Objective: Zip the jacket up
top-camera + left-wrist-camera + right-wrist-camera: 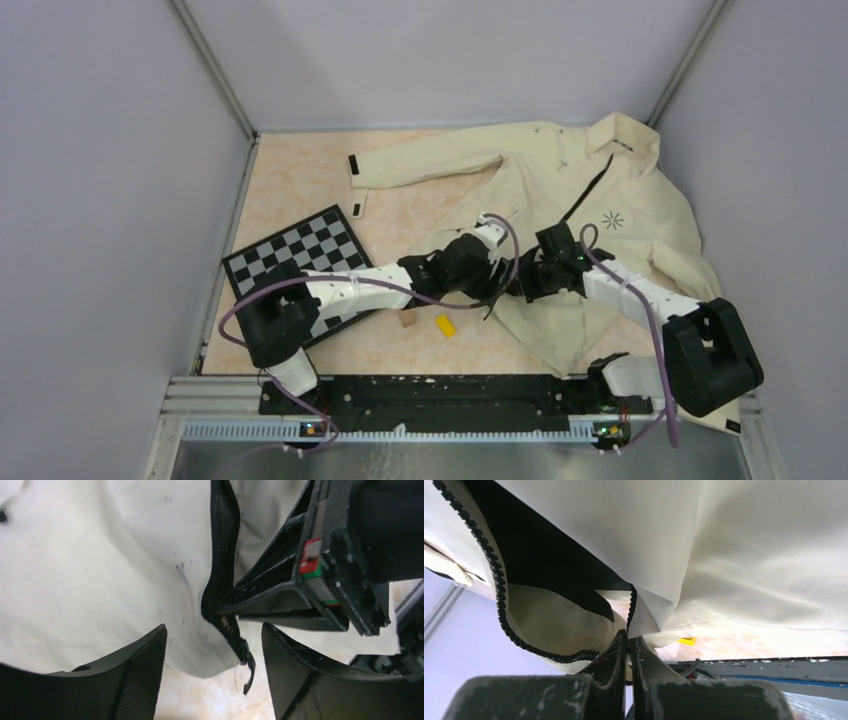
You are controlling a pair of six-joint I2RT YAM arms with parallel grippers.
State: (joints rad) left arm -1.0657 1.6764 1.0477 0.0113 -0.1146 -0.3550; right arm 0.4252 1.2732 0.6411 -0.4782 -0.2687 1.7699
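Observation:
The cream jacket [600, 190] lies spread at the back right, its dark front zipper open at the hem. My right gripper [527, 285] is shut on the jacket's front edge beside the zipper tape [631, 605] and lifts it off the table. In the left wrist view the right gripper [280, 597] pinches the zipper just above the black slider and pull tab [247, 667]. My left gripper [214, 630] is open, its fingers on either side of the jacket's hem corner [210, 655] and the slider, touching neither. The other row of zipper teeth [499, 595] hangs loose.
A checkerboard [300, 262] lies at the left. A small yellow block [444, 325] and a small brown piece [408, 320] lie on the marbled tabletop [300, 190] near the front; the block also shows in the right wrist view [686, 640]. Walls enclose the sides and back.

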